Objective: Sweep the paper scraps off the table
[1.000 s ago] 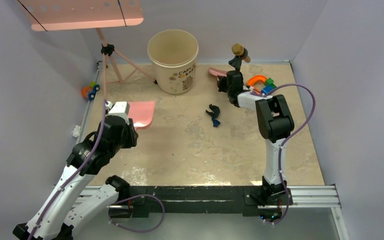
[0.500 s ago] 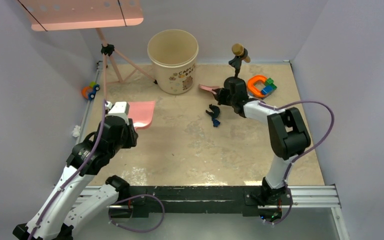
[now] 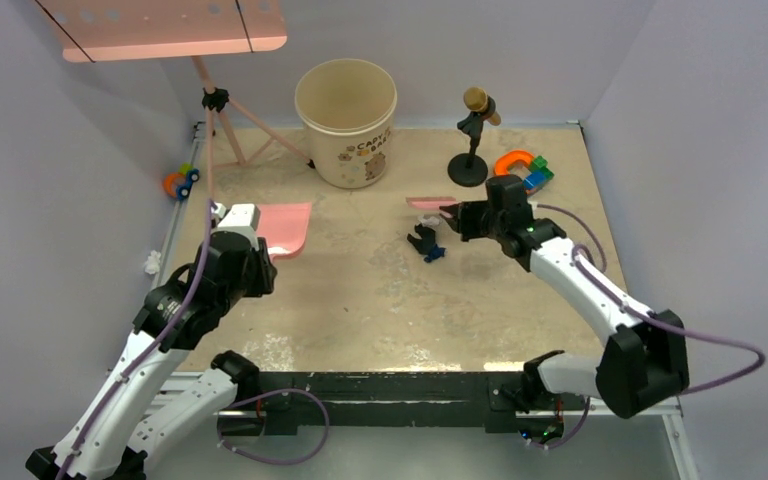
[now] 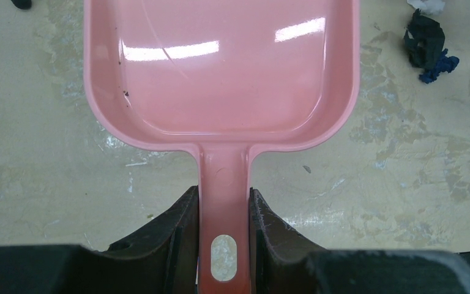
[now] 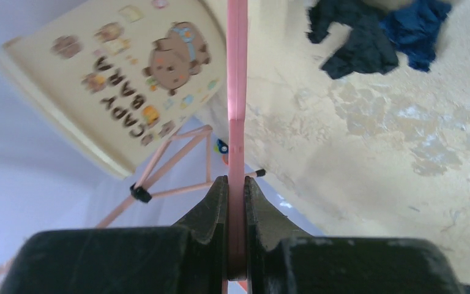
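Pink dustpan (image 4: pixel 220 73) clamped in left gripper (image 4: pixel 223 205); right gripper (image 5: pixel 237 184) pinches a pink tool (image 5: pixel 237 73), tip cropped.

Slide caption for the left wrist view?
Left gripper grips the pink dustpan by its handle; black and blue paper scraps lie on the table, upper right.

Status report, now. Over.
Left gripper shut on dustpan. Right gripper shut on pink tool, near paper scraps. Nothing between scraps and dustpan.
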